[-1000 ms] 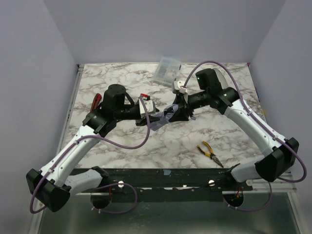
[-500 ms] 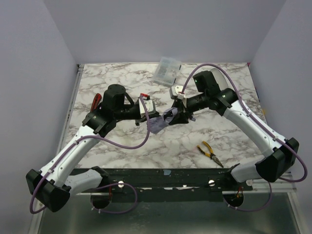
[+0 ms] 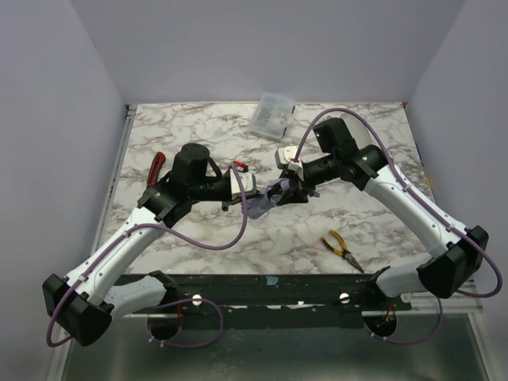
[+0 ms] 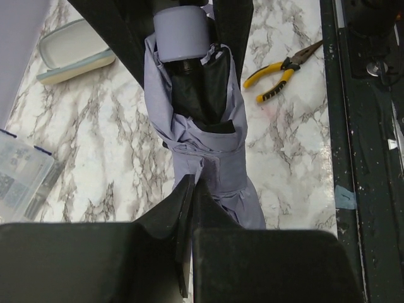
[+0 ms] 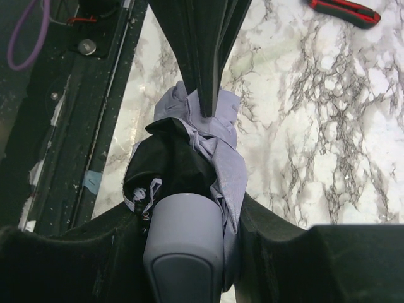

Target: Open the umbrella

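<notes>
Marble-patterned table (image 3: 198, 127), pale walls (image 3: 238, 48) on three sides, and both arms reaching in to meet over the middle of it. Between them is the umbrella (image 3: 270, 196), folded shut. It is a crumpled bundle of lavender fabric, with the black lining showing through a gap in the folds. It runs roughly from one gripper to the other, handle end toward the right arm.

The right gripper (image 5: 189, 211) is clamped on the handle (image 5: 183, 243), a pale rounded knob. Its two black fingers sit on either side of the knob, with loose fabric squeezed in alongside. The left gripper (image 4: 189, 186) comes in from the opposite end. Its fingers are pressed together on a pinch of the lavender cloth, toward the end away from the handle, with no gap visible between the tips. The umbrella is held up well clear of the marble.

Around them, a clear box (image 3: 271, 116) sits at the far edge of the table, well apart from the umbrella. Pliers (image 3: 341, 249) with yellow grips lie on the marble nearer the front, on the right arm's side, jaws pointing toward the front edge. A red-handled tool (image 3: 155, 167) lies by the left arm's elbow. The left wrist camera also shows a pale oval case (image 4: 72, 50) lying flat on the marble, off to one side of the right gripper.
</notes>
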You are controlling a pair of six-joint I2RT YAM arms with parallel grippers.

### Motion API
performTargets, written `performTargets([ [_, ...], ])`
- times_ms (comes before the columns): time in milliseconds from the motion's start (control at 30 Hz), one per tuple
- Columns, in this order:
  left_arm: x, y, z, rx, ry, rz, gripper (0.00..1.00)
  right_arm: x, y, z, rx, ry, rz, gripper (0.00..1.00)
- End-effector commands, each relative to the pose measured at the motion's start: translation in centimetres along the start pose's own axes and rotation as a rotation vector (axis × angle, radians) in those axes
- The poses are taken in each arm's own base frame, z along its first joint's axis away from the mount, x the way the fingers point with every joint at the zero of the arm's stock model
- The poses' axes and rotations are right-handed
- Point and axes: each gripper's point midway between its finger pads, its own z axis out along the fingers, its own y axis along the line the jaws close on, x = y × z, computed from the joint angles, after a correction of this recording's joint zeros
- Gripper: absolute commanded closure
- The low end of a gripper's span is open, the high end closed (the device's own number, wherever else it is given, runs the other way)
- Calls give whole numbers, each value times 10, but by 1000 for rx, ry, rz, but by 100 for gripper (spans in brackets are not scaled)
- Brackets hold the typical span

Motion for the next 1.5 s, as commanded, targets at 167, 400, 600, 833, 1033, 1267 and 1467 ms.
performTargets([
  [167,-3,51,7,-201,-5,-126,100,-15,23,2,-76,-2,-204,99],
  [400,15,93,11,-339,26,-266,100,-27,17,0,-22,-33,-287,99],
  [600,14,93,-3,-260,-6,-435,55,-53,-24,-6,211,-111,-113,99],
  [833,28,136,-60,-447,-58,-519,8,-39,-111,-51,438,-316,451,99],
  [1033,32,131,-69,-476,-28,-333,2,-8,-140,-51,454,-330,730,99],
  [1267,27,103,-56,-420,13,-54,2,5,-122,-30,300,-322,910,99],
  [1467,19,78,-25,-325,44,82,1,-8,-105,-26,166,-345,893,99],
])
